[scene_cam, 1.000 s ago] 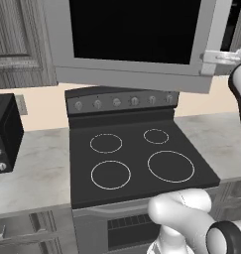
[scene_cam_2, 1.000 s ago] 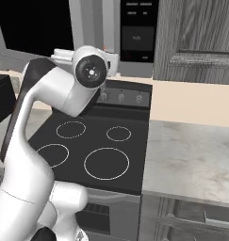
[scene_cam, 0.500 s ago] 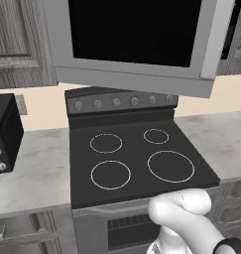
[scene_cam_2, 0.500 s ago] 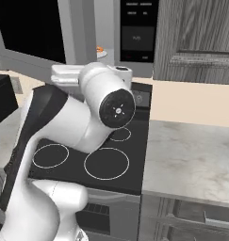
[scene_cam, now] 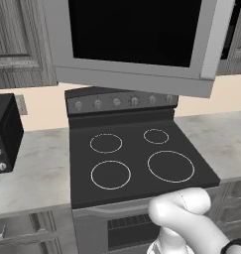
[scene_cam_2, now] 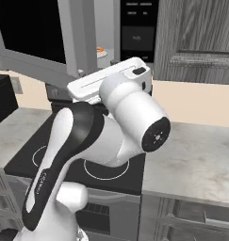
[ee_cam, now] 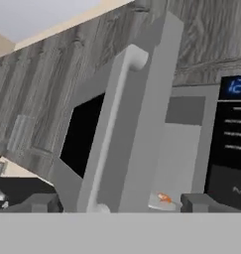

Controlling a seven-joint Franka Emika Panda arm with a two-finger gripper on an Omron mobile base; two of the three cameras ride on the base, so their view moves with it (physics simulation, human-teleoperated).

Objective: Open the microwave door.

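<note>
The microwave door (scene_cam: 137, 79) stands swung open over the stove, its black window facing the left base view. The hand view sees it nearly edge-on, with the grey bar handle (ee_cam: 112, 134) running down its edge. My gripper (ee_cam: 122, 204) is open, its dark fingertips (ee_cam: 42, 203) set wide apart just short of the handle's lower end and holding nothing. Behind the door the microwave (scene_cam_2: 134, 33) shows its light cavity, with an orange item on a plate (ee_cam: 164, 198) inside and a dark button panel (ee_cam: 233, 134) beside it. My arm (scene_cam_2: 130, 117) hides the hand's front in the right base view.
A black stove (scene_cam: 137, 158) with a knob panel sits below the microwave. A small black toaster oven (scene_cam: 3, 134) stands on the counter to its left. Grey wooden cabinets (scene_cam_2: 196, 37) flank the microwave, and marble counter (scene_cam_2: 200, 160) runs to the right.
The door has swung wider open. My hand has come off the door's handle edge, and the arm has folded back and down toward the base.
</note>
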